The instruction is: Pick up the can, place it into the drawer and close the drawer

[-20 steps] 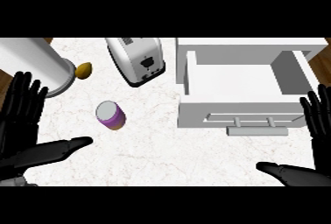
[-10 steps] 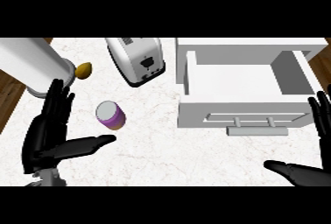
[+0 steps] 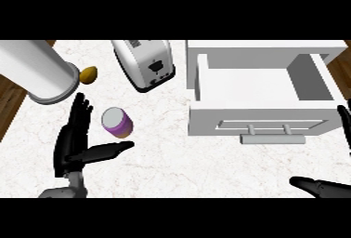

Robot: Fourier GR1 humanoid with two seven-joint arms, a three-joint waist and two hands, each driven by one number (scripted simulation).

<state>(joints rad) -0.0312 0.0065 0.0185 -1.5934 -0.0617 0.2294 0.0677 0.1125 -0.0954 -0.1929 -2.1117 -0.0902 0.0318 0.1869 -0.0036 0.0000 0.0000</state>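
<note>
Plainly, much of me is lying outside the view. My right hand point(image 3: 322, 187) is showing only as a dark thumb at the lower right corner and a sliver of fingertips point(image 3: 342, 116) against the right edge, just beside the drawer's front; the palm is cut off, yet the parts I can see are lying straight, holding nothing. My left forearm is being clipped by the lower edge as well. The white cylinder point(image 3: 37, 69) at the upper left is running out past the top, so I cannot make out what it is, and it is hiding part of the small brown thing point(image 3: 89, 75) beside it.

My left hand point(image 3: 74, 144) is hovering above the counter point(image 3: 185, 162) with its fingers straight and its thumb spread out to the right, grasping nothing. The can point(image 3: 116, 122) is sitting between those fingers and the thumb, very near but, as far as I can tell, untouched. It is showing a pale grey round top and a purple side, tilting slightly in this steep view. It is resting on the marble, well apart from the drawer point(image 3: 264, 100), which is standing open at the right, white, with a bar handle point(image 3: 273, 138) on its front. The toaster point(image 3: 145, 65) is sitting above the can.
</note>
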